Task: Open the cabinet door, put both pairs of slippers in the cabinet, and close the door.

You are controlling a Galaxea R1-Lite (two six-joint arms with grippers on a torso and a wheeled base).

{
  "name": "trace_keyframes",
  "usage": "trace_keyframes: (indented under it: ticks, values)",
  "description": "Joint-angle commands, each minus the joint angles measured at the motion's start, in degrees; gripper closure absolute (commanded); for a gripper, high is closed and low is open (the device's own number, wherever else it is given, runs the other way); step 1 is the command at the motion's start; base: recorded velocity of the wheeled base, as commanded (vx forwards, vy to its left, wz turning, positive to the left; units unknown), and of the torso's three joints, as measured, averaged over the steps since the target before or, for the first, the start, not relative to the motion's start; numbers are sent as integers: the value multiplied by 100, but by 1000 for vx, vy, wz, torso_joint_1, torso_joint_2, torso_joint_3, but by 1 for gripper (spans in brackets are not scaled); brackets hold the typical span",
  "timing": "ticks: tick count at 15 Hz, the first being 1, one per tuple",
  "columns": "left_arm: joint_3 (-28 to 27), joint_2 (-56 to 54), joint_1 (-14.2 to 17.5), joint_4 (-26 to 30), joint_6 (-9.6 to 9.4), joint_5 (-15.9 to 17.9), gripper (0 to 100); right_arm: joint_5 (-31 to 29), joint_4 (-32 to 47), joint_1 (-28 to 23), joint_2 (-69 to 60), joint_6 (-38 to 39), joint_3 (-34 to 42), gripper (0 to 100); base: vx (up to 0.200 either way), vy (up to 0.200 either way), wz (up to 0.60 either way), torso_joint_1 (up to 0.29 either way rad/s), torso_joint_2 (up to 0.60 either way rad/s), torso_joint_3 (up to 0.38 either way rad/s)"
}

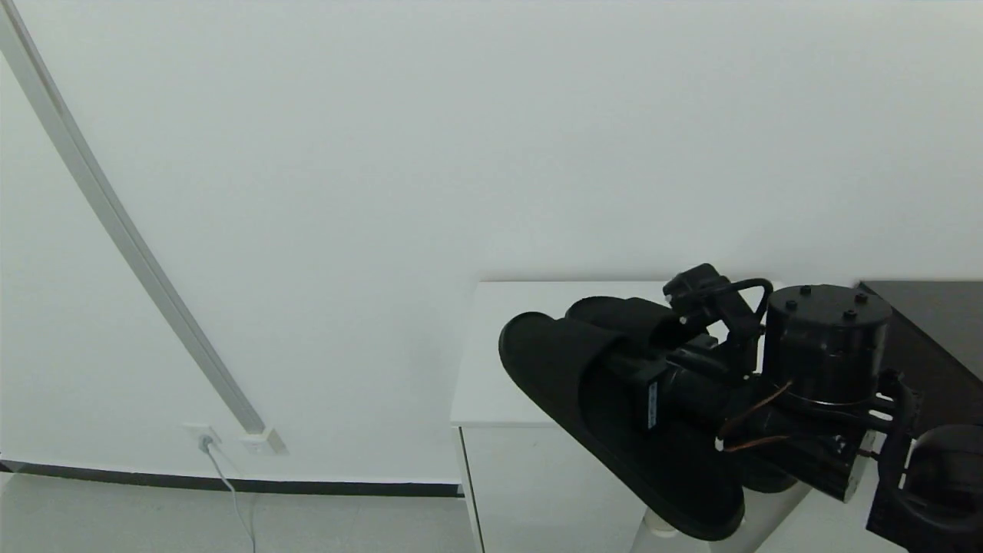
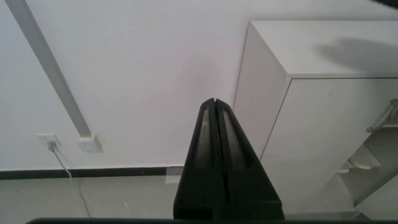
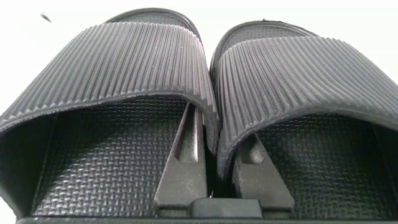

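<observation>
Slippers (image 3: 143, 68) clamped by inner walls between right gripper (image 3: 214, 134) fingers (image 3: 183, 168); left gripper (image 2: 215, 109) fingers together

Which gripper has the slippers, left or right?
The right gripper, shut on the black slippers with one finger inside each. The left gripper is shut and empty.

We record the slippers (image 3: 143, 68) as matt black and rubber-like, straps ribbed, footbeds cross-hatched; the cabinet (image 1: 491, 369) panels look smooth, matt white.
</observation>
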State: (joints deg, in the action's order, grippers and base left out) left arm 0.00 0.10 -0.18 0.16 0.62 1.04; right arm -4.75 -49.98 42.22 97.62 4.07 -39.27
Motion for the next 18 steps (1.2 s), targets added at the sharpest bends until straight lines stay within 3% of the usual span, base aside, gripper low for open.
trace_keyframes:
  ticks: [1, 5, 10, 18]
  values:
    - [0, -1, 1, 2, -1, 2, 100, -236, -767, -126, 451, 67, -169, 100, 0, 0, 0, 0, 0, 0]
    - [0, -1, 1, 2, -18, 11, 100, -447, -882, -91, 222, -425, 437, 100, 0, 0, 0, 0, 0, 0]
    - [0, -1, 1, 2, -18, 11, 100, -447, -891, 111, 29, -469, 798, 100, 0, 0, 0, 0, 0, 0]
    - [0, -1, 1, -7, -18, 28, 100, -430, -873, 314, -165, -583, 1079, 100, -200, 0, 0, 1, 3, 4]
